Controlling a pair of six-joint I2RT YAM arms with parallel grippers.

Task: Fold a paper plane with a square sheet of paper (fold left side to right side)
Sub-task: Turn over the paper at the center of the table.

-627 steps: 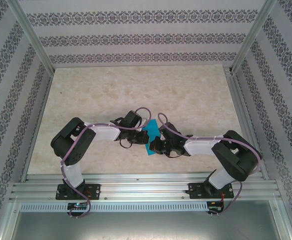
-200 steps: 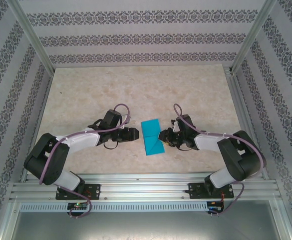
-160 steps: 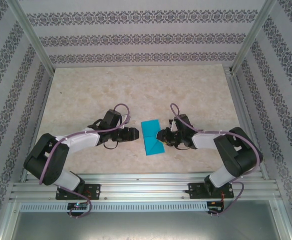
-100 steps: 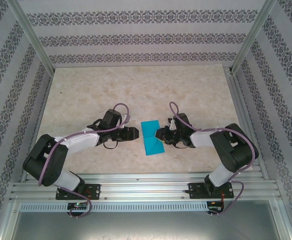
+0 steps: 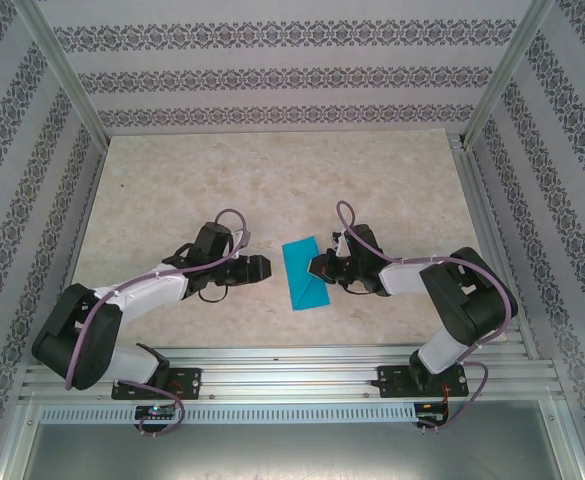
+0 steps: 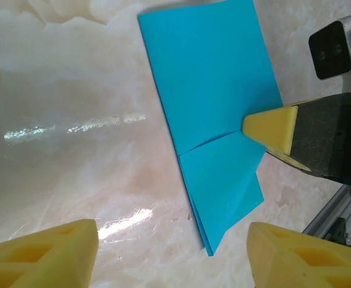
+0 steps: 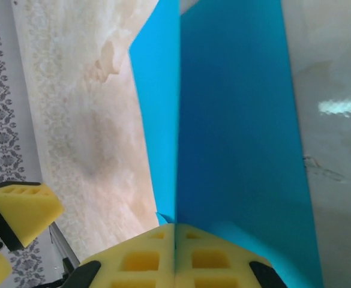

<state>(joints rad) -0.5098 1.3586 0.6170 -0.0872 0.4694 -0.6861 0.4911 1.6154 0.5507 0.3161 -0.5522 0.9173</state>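
The square sheet of paper [image 5: 304, 272] is cyan-blue and folded into a narrow strip with a point toward the near edge, lying on the marble table. In the left wrist view the sheet of paper [image 6: 214, 90] shows a slanted crease across its middle. My right gripper [image 5: 318, 266] is at its right edge, yellow pads pressed together on a raised layer of the paper [image 7: 235, 120], so my right gripper [image 7: 175, 231] is shut on it. My left gripper [image 5: 264, 267] sits just left of the paper, apart from it. Its jaws [image 6: 172, 243] stand open with bare table between them.
The marble tabletop [image 5: 272, 180] stretches away behind the paper. Aluminium posts and patterned walls [image 5: 32, 150] close in the sides and back. A metal rail [image 5: 292, 375] with both arm bases runs along the near edge.
My right gripper has closed on the paper's right edge and shifted toward the back. My left jaws have opened wider, and the left arm's elbow has swung out to the left.
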